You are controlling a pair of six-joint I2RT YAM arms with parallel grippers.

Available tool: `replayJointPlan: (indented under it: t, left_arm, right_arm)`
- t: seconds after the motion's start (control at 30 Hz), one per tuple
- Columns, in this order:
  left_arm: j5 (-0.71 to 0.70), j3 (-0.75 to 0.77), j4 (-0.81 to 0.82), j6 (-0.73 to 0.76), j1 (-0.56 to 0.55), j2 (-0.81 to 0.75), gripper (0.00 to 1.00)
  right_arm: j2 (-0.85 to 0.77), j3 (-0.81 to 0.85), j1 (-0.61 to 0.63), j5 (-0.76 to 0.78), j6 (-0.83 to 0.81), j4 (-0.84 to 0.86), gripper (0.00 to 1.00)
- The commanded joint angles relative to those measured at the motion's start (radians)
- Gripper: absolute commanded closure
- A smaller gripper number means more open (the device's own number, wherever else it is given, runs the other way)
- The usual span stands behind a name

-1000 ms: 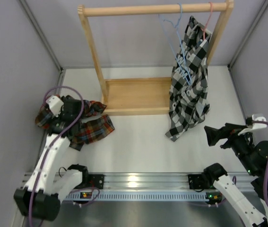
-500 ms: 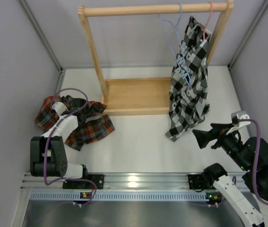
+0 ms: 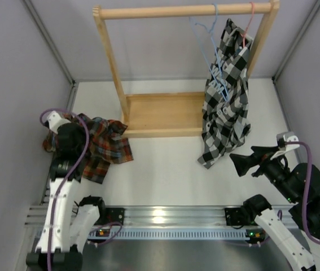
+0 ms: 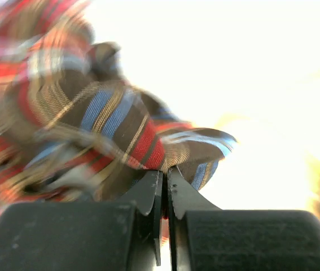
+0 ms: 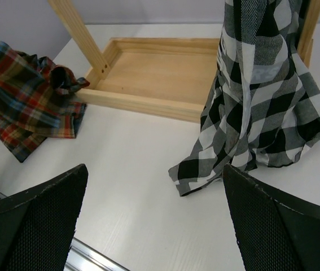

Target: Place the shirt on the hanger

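The shirt [image 3: 106, 148], plaid in red, orange, green and blue, lies crumpled on the table at the left, by the rack's left post. My left gripper [image 3: 79, 148] is on its left part. In the left wrist view the jaws are pressed together at the tips [image 4: 165, 169], shut on a fold of the shirt [image 4: 109, 118]. The light-blue hanger [image 3: 205, 28] hangs from the wooden rail at the upper right. My right gripper [image 3: 241, 165] hovers open and empty at the right; in its own view [image 5: 155, 172] the shirt [image 5: 30, 96] shows far left.
A wooden rack [image 3: 162, 113] with a tray base stands at the back. A black-and-white checked shirt [image 3: 224, 107] hangs from it on a pink hanger [image 3: 251, 20], its hem on the table. Grey walls close both sides.
My left gripper has gone from open to shut on the shirt, and the cloth has bunched up and shifted left. The right gripper moved a little left, then held still, open.
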Motion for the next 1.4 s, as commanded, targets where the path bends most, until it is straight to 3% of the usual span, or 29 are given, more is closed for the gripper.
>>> replayJointPlan:
  t: [0.0, 0.13, 0.17, 0.27, 0.37, 0.4, 0.5, 0.53, 0.6, 0.63, 0.67, 0.77, 0.87, 0.9, 0.93, 0.97, 1.03, 1.1, 1.13, 1.17, 1.2, 1.23, 1.27, 1.3, 1.37]
  left_arm:
    - [0.423, 0.063, 0.030, 0.138, -0.002, -0.174, 1.00]
    - [0.797, 0.154, 0.026, 0.181, -0.004, -0.230, 1.00]
    - [0.963, 0.180, 0.027, 0.163, -0.004, -0.201, 1.00]
    - [1.205, 0.295, 0.030, 0.112, -0.005, -0.095, 1.00]
    - [1.221, 0.364, 0.030, 0.092, -0.073, -0.041, 1.00]
    - [1.168, 0.375, 0.032, 0.097, -0.120, -0.018, 1.00]
    - [0.957, 0.383, 0.035, 0.111, -0.452, 0.019, 1.00]
    - [0.787, 0.381, 0.049, 0.123, -0.660, 0.066, 1.00]
    - [0.595, 0.410, 0.047, 0.176, -0.876, 0.146, 1.00]
    - [0.412, 0.431, 0.043, 0.227, -1.035, 0.237, 1.00]
    - [0.349, 0.465, 0.043, 0.224, -1.068, 0.274, 1.00]
    - [0.411, 0.481, 0.127, 0.210, -1.075, 0.394, 1.00]
    - [0.388, 0.491, 0.150, 0.215, -1.076, 0.523, 1.00]
    - [0.373, 0.493, 0.152, 0.221, -1.073, 0.552, 0.96]
    - [0.323, 0.491, 0.152, 0.229, -1.072, 0.597, 0.83]
    - [0.290, 0.491, 0.152, 0.229, -1.072, 0.608, 0.59]
    - [0.221, 0.470, 0.150, 0.220, -1.058, 0.599, 0.28]
    - [0.067, 0.458, 0.092, 0.200, -1.026, 0.533, 0.02]
    - [-0.014, 0.458, 0.057, 0.184, -1.018, 0.505, 0.02]
    - [-0.106, 0.459, 0.016, 0.172, -1.012, 0.473, 0.02]
    - [-0.300, 0.459, -0.029, 0.158, -0.994, 0.407, 0.02]
    - [-0.378, 0.453, -0.120, 0.113, -0.974, 0.372, 0.02]
    - [-0.427, 0.442, -0.167, 0.083, -0.945, 0.337, 0.02]
    - [-0.443, 0.429, -0.199, 0.065, -0.847, 0.300, 0.02]
    - [-0.382, 0.361, -0.236, 0.063, -0.713, 0.194, 0.02]
  right_arm:
    - [0.023, 0.032, 0.006, 0.036, 0.008, 0.070, 0.01]
    - [0.039, 0.064, 0.006, 0.072, -0.009, 0.067, 0.01]
    - [0.044, 0.081, 0.006, 0.074, -0.013, 0.064, 0.01]
    - [0.073, 0.107, 0.006, 0.079, -0.027, 0.053, 0.00]
    - [0.110, 0.113, 0.006, 0.059, -0.024, 0.050, 0.01]
    - [0.119, 0.112, 0.006, 0.048, -0.023, 0.050, 0.00]
    - [0.150, 0.098, 0.006, 0.000, -0.007, 0.061, 0.01]
    - [0.158, 0.093, 0.006, -0.018, -0.004, 0.064, 0.01]
    - [0.162, 0.087, 0.006, -0.023, 0.002, 0.066, 0.00]
    - [0.159, 0.089, 0.006, -0.018, 0.007, 0.064, 0.01]
    - [0.158, 0.090, 0.006, -0.013, 0.008, 0.063, 0.01]
    - [0.145, 0.114, 0.006, 0.026, 0.007, 0.017, 0.00]
    - [0.136, 0.147, 0.006, 0.091, -0.006, -0.051, 0.01]
    - [0.132, 0.150, 0.006, 0.079, -0.013, -0.059, 0.01]
    - [0.118, 0.147, 0.006, 0.053, -0.024, -0.063, 0.00]
    - [0.110, 0.139, 0.006, 0.008, -0.039, -0.062, 0.00]
    - [0.101, 0.119, 0.006, -0.120, -0.067, -0.057, 0.01]
    - [0.112, 0.099, 0.007, -0.284, -0.090, -0.024, 0.01]
    - [0.133, 0.067, 0.004, -0.443, -0.095, -0.005, 0.01]
    - [0.147, 0.046, 0.006, -0.519, -0.089, 0.025, 0.00]
    - [0.161, 0.023, 0.006, -0.577, -0.060, 0.100, 0.01]
    - [0.194, -0.023, 0.006, -0.648, -0.043, 0.137, 0.01]
    - [0.213, -0.045, 0.007, -0.670, -0.030, 0.173, 0.00]
    - [0.231, -0.060, 0.011, -0.679, -0.023, 0.206, 0.01]
    - [0.288, -0.083, 0.064, -0.633, -0.029, 0.250, 0.02]
